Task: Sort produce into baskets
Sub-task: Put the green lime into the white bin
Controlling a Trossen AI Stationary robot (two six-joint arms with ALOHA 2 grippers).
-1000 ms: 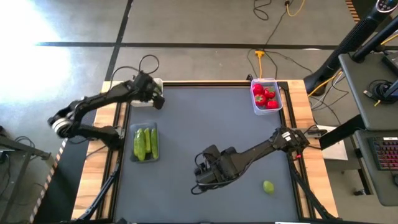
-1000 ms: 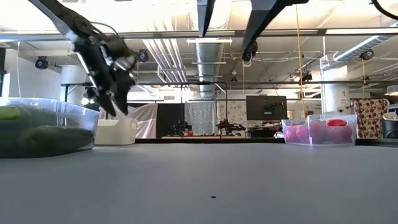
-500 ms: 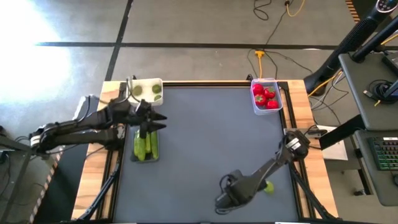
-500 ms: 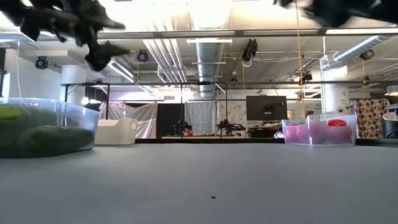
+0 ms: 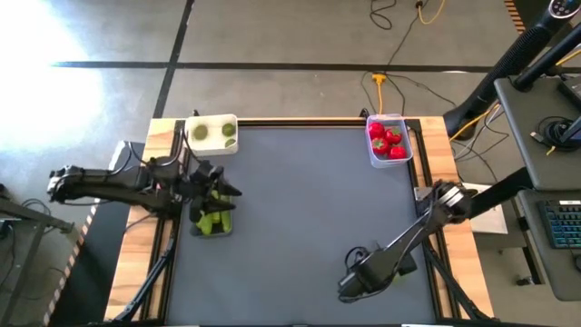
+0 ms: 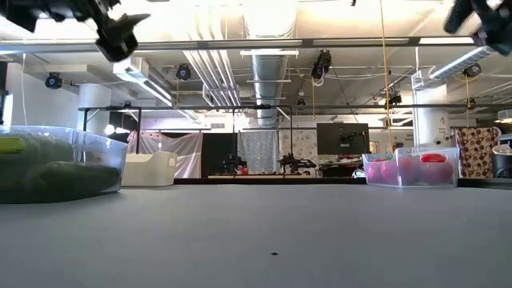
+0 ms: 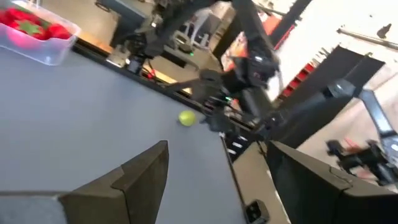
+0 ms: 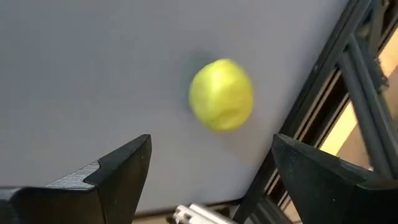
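Observation:
My right gripper [image 5: 359,280] hangs open near the table's near right corner, above a yellow-green ball [image 8: 221,94] that lies on the table; its fingers [image 8: 121,171] stand apart and short of the ball. The ball also shows in the left wrist view [image 7: 186,117]. My left gripper [image 5: 222,191] is open and empty above a clear tub of green pods [image 5: 211,218]. A white tub [image 5: 211,133] at the far left holds three yellow-green balls. A clear tub [image 5: 388,141] at the far right holds red pieces with green tops.
The table's dark frame rail [image 8: 348,93] runs close beside the ball on the right side. The middle of the grey table top [image 5: 309,200] is bare. The low view shows the pod tub [image 6: 56,170], white tub [image 6: 150,170] and red tub [image 6: 412,168].
My left gripper has come away from the white tub toward the near edge and now stands over the pod tub; the three balls in the white tub are uncovered. My right gripper has swept from the table's middle toward the near right corner, up to the loose ball.

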